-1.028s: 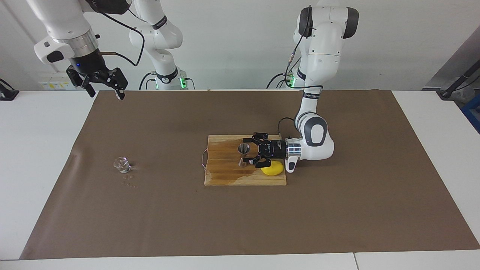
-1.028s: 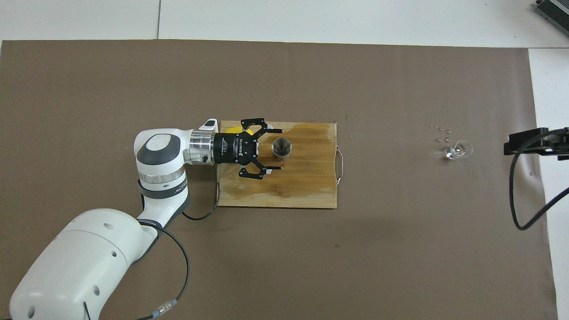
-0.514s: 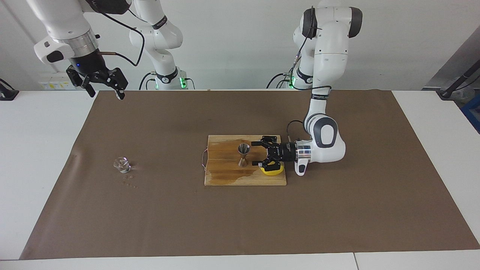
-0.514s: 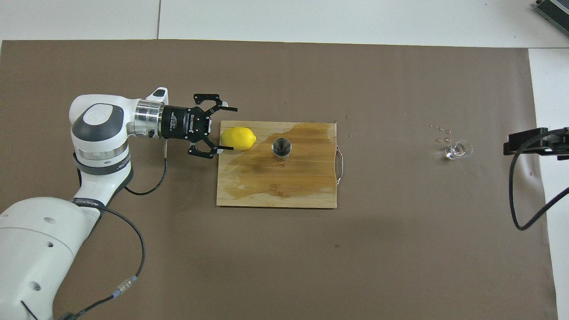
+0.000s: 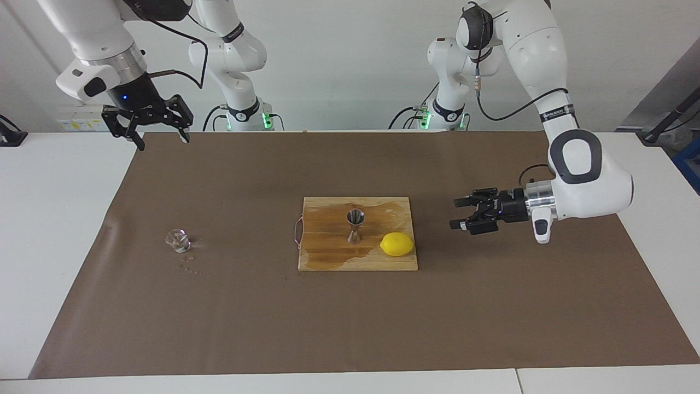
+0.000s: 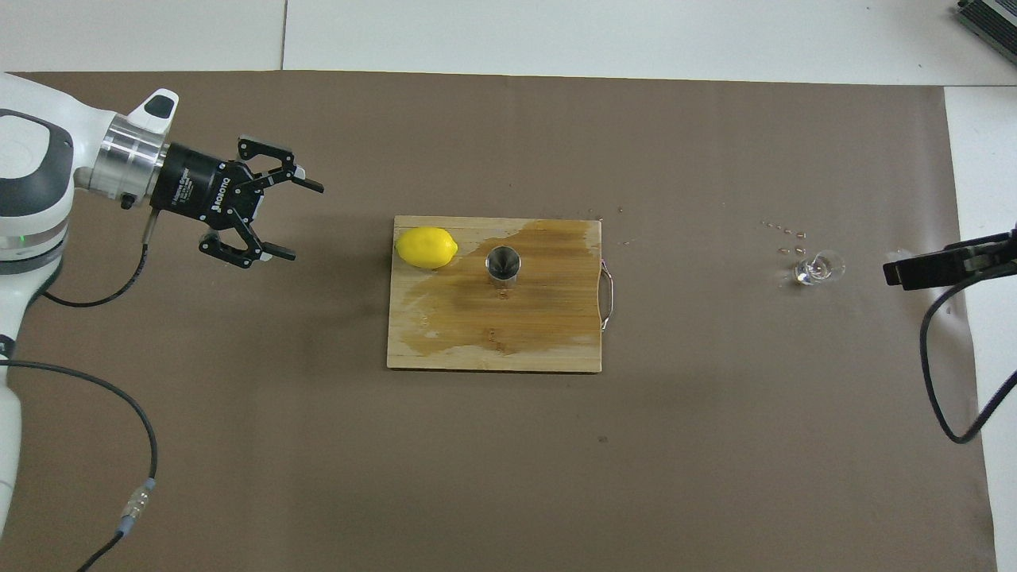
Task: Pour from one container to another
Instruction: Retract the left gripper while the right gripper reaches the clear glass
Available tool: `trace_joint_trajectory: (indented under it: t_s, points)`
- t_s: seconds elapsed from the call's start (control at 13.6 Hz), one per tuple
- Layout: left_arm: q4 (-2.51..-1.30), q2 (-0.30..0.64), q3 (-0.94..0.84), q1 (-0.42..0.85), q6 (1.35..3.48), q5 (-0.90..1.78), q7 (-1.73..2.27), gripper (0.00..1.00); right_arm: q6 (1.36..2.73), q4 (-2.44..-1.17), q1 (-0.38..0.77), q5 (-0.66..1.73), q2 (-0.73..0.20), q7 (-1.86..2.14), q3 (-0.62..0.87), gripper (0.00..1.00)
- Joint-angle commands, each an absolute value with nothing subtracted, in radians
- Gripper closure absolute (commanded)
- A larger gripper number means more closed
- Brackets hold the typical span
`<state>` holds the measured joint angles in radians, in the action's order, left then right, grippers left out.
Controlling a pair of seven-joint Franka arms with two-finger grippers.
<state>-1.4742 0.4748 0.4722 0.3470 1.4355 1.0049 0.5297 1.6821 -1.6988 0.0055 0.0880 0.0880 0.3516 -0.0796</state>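
Standing upright on the wooden cutting board [image 5: 358, 257] in the facing view was the steel jigger [image 5: 355, 225], ungripped, with a lemon [image 5: 397, 244] just beside it toward the left arm's end of the table. The board carried a broad wet stain. The clear glass tumbler [image 5: 178, 240] sat on the brown mat [image 5: 350, 328] well apart from the board, toward the right arm's end, a few small droplets or specks beside it; whether it held liquid could not be told. Judgement: either no pour into the jigger had begun, or the pour was over and both vessels set down; the stain and empty grippers leaned toward the latter.

- Left gripper [image 5: 460, 213]: raised over bare mat, well clear of the board, fingers slanting down toward it, jaws apart, nothing held.
- Right gripper [image 5: 161, 135]: raised over the mat's edge at the right arm's end, pointing down, jaws apart, empty.

Overhead view entries:
- Jigger [image 6: 503, 264]: open mouth up, near the middle of the board [image 6: 493, 349].
- Lemon [image 6: 427, 246]: at the board's corner, farther from the robots than the stain's bulk.
- Tumbler [image 6: 817, 268]: alone on the mat, near the right arm's edge.
- Left gripper [image 6: 290, 221]: wrist tilted downward, fingers spread, over mat short of the board.
- Right gripper [image 6: 937, 264]: only a dark edge-on part visible, beside the tumbler in this view.
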Motion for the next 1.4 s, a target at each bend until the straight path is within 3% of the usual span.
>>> trace_joint_trajectory:
  t_s: [0.0, 0.22, 0.66, 0.81, 1.03, 1.32]
  points:
    - [-1.43, 0.414, 0.497, 0.345, 1.404, 0.801, 0.35, 0.0, 1.796, -1.836, -0.008, 0.165, 0.124, 0.66, -0.129, 0.0]
    - [-1.398, 0.351, 0.494, 0.36, 1.416, 0.539, 0.136, 0.0, 1.914, -1.92, -0.011, 0.276, 0.095, 0.984, -0.191, 0.0]
    - [-1.35, 0.263, 0.482, 0.451, 1.503, 0.149, -0.004, 0.0, 1.925, -1.907, -0.158, 0.679, -0.145, 1.638, -0.201, 0.0]
    - [-1.358, 0.223, 0.482, 0.463, 1.516, 0.132, -0.047, 0.0, 1.87, -1.864, -0.219, 0.817, -0.248, 1.785, -0.198, 0.0]
    - [-1.388, 0.164, 0.48, 0.471, 1.511, 0.132, -0.052, 0.0, 1.7, -1.682, -0.297, 0.854, -0.426, 1.908, -0.172, 0.0]
    - [-1.502, 0.058, 0.462, 0.485, 1.511, 0.11, -0.052, 0.0, 1.597, -1.597, -0.399, 0.83, -0.546, 2.054, -0.085, 0.0]
